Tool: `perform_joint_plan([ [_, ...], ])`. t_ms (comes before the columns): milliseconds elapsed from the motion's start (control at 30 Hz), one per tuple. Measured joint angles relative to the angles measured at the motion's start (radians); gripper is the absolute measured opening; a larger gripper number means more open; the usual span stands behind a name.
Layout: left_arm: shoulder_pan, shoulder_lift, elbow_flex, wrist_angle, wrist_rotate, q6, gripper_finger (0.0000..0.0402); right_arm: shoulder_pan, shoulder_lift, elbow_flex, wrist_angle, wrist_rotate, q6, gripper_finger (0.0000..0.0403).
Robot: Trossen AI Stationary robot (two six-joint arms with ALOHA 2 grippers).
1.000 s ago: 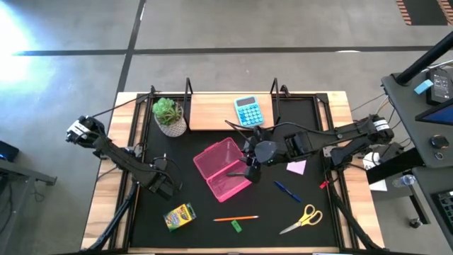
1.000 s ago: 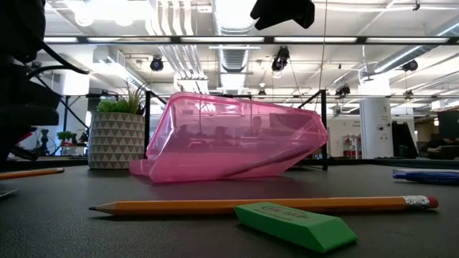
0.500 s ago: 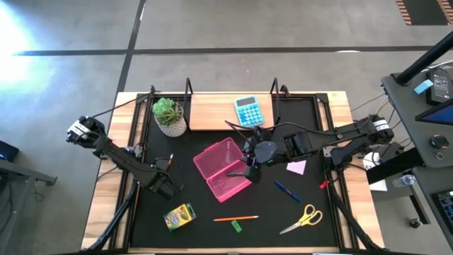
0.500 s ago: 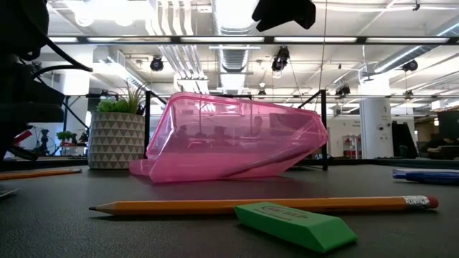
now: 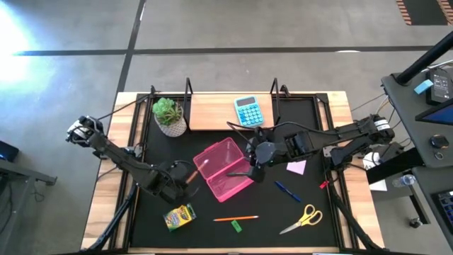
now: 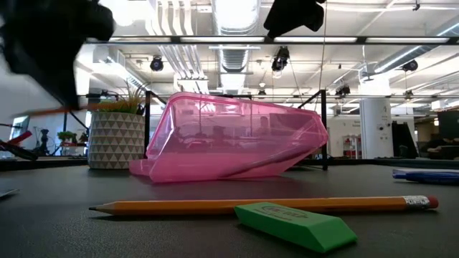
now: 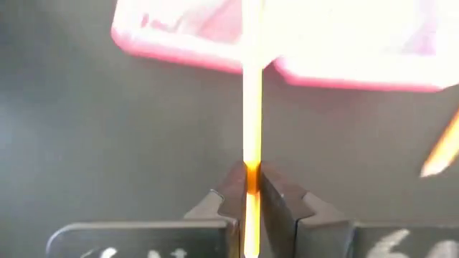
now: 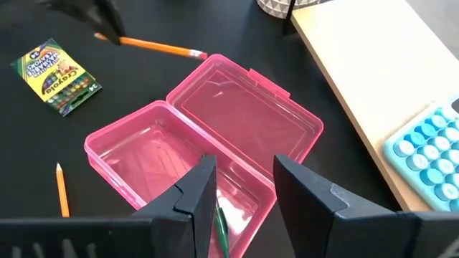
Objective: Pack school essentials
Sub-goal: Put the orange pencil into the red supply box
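Now the left tool [image 7: 251, 188] is clenched on an orange pencil [image 5: 192, 172], lifted off the worktop [image 5: 148, 230] just beside the open pink pencil case [image 5: 223, 170]. Meanwhile the right tool [image 8: 240, 188] hangs over the case's tray, fingers apart, grasping nothing. Another pencil [image 5: 236, 218], green eraser [image 5: 236, 227], crayon box [image 5: 180, 215], blue pen [image 5: 286, 190] and scissors [image 5: 304, 218] lie near the front edge.

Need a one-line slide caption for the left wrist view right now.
Left gripper shut on a thin orange pencil, pointing it toward the open pink plastic box.
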Motion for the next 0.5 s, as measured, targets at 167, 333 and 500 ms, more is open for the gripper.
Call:
perform_joint_plan([
  [167, 0.057, 0.008, 0.074, 0.114, -0.1, 0.237, 0.0011, 0.0, -0.001, 0.0, 0.001, 0.0, 0.0, 0.013],
  [333, 0.157, 0.051, 0.078, 0.35, -0.065, 0.426, 0.0011, 0.0, -0.001, 0.0, 0.001, 0.0, 0.013, 0.013],
  [500, 0.217, 0.135, 0.081, 0.476, -0.004, 0.494, 0.0011, 0.0, -0.001, 0.0, 0.001, 0.0, 0.043, 0.013],
])
